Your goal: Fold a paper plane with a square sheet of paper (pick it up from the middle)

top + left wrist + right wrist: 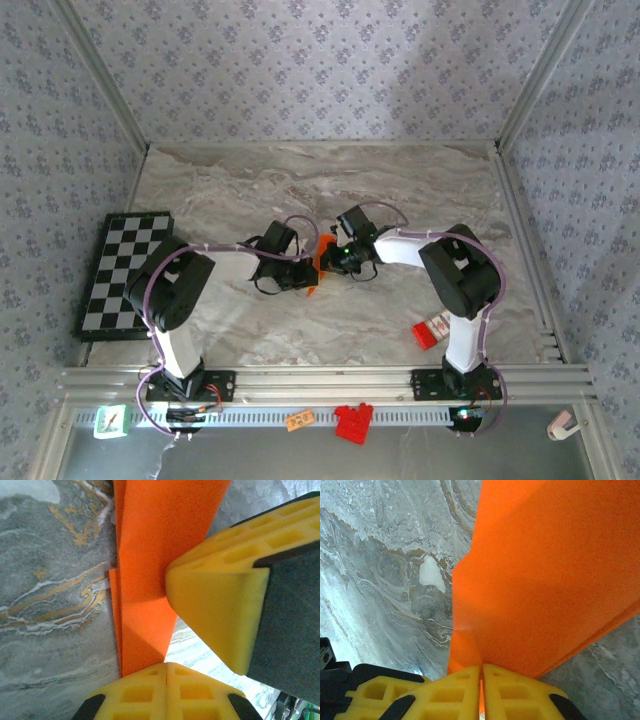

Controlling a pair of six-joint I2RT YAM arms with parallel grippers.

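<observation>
Left wrist view: the left claw [166,666] is pinched tight on the near end of the orange sheet [160,540], pads together. The folded paper runs straight ahead of its fingertips, w/ the marble desk [45,605] behind. The right claw [481,672] is likewise clamped on the sheet, w/ a sliver of orange in the seam between its pads. The paper fans out ahead & to the right of it. From the top external view both claws sit nose to nose, sheet between them.

Handling, my judgement: v. light, thin, floppy. At least two layers show just left of the left claw, so it's prob. a bit stiffer along the crease. It looks smooth, so it may slip if a pinch eases. It could tear or mis-crease if the claws pull apart or twist. Best hold is on the doubled edge near the middle, not a loose flap.

Hard to tell:
- Overall shape (triangle vs. dart) & how many folds it has. The claws cover most of it from above, and the wrist views crop its far end.
- Whether the sheet touches the desk or hangs just over it.
</observation>
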